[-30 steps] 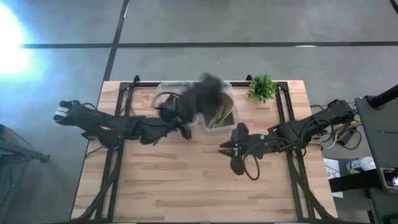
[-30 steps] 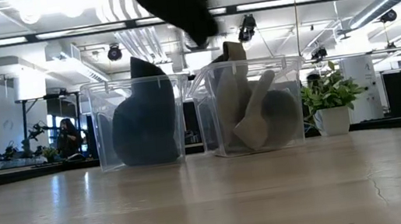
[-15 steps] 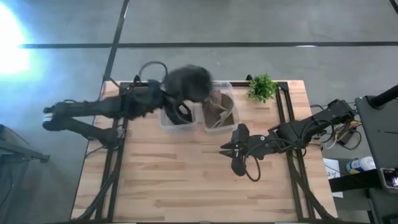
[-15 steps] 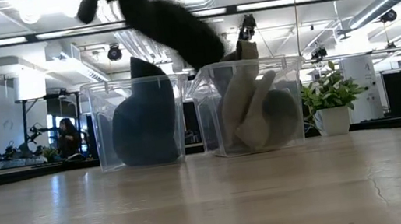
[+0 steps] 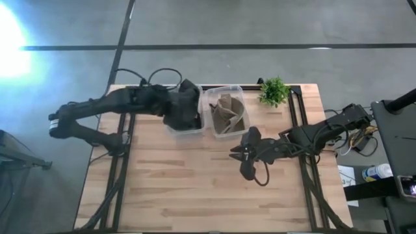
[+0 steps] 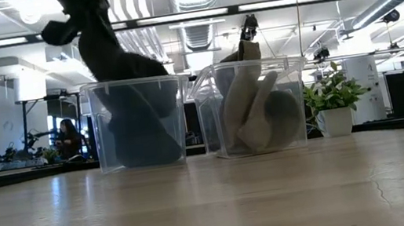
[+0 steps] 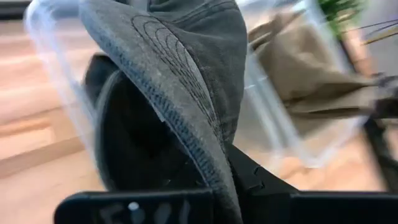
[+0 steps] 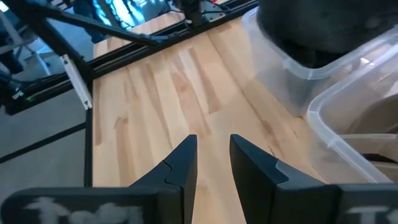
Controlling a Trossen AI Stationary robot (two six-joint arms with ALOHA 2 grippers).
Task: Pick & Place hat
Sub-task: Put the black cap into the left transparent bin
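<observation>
The dark grey hat (image 5: 188, 107) hangs from my left gripper (image 7: 217, 186), which is shut on it above the left clear bin (image 5: 188, 132). In the low view the hat (image 6: 101, 44) slants down past that bin's rim (image 6: 95, 87) toward another dark hat (image 6: 145, 133) lying inside. The right clear bin (image 5: 227, 88) holds tan hats (image 6: 252, 102). My right gripper (image 5: 233, 155) waits open above the table, near side of the right bin; its fingers (image 8: 180, 165) stand slightly apart. My left gripper holds the dark hat by its stitched brim (image 7: 186, 124), pinched between the two fingers. It slants steeply down from the table's left. The crown hangs beyond and below the fingers, its lower part inside the left bin; whether it rests on the hat there, I cannot tell.
A small potted plant (image 5: 273, 91) stands at the far edge, right of the bins. Black frame rails (image 5: 123, 149) run along both sides of the wooden table (image 5: 195, 188). The whole near half of the table is bare wood.
My left gripper has swung the hat from above the right bin toward the table's left and down. The hat, high above the bins a second ago, now dips into the left bin. The arm's elbow has moved toward the left.
</observation>
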